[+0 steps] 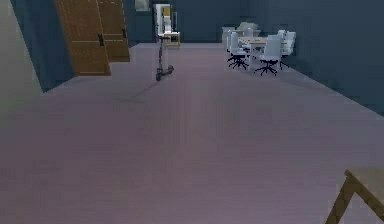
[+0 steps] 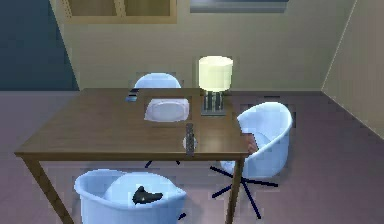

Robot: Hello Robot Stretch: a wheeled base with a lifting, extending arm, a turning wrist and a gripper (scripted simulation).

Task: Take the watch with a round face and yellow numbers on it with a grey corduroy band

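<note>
- Three pale blue chairs [image 2: 266, 135] stood around the wooden counter [image 2: 90, 130].
- A white plate [image 2: 167, 109] and a lamp [image 2: 215, 78] sat on it.
- I could not tell my fingers' state.

Surface [image 2: 90, 130]: plain dark brown wood. Plate [image 2: 167, 109]: white. Lamp [image 2: 215, 75]: pale yellow shade, grey base. Chair [image 2: 268, 135]: pale blue-white shell, dark legs. Near chair [image 2: 105, 192]: same pale shell, with a black item [image 2: 148, 195] on the seat. Wall [image 2: 290, 50] behind: cream. Floor [image 1: 190, 130]: mauve-grey, unpatterned. Doors [image 1: 85, 35]: orange-brown wood. Far wall [image 1: 330, 40]: dark blue.
</note>
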